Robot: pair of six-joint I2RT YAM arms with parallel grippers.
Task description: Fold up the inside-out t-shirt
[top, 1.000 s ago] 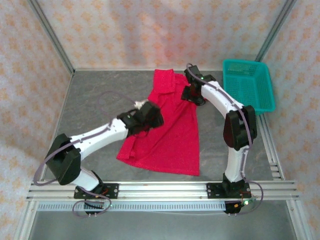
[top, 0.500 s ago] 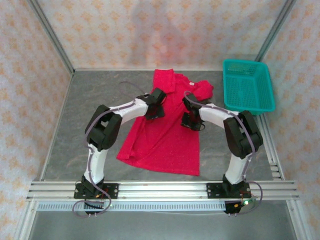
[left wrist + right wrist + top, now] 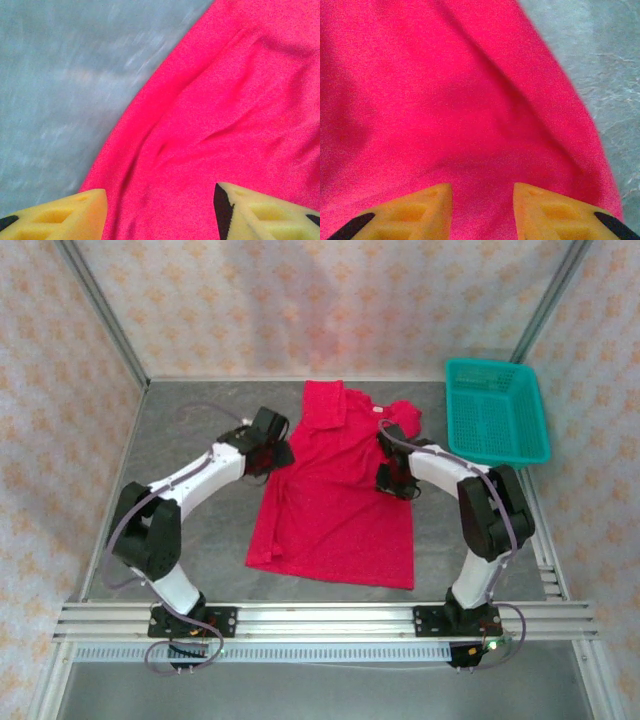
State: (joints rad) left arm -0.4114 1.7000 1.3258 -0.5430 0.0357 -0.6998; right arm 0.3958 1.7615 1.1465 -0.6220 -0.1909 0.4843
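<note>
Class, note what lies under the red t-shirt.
The t-shirt lies spread on the grey table, which is seen along its sides. Whatever sits directly beneath the cloth is covered and cannot be seen.

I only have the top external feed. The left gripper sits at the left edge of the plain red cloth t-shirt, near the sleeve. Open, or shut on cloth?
Observer: Open. In the left wrist view the left gripper has its yellow foam fingers well apart, with nothing pinched between them.
Operator: What's under it, cloth or table?
Observer: Mostly cloth. The edge of the plain bright red cloth t-shirt runs diagonally down to the finger on the left of that view, and the grey table lies beyond it.
Operator: And the right one?
Observer: Also open. In the right wrist view the right gripper has its fingers apart over flat red cloth.
</note>
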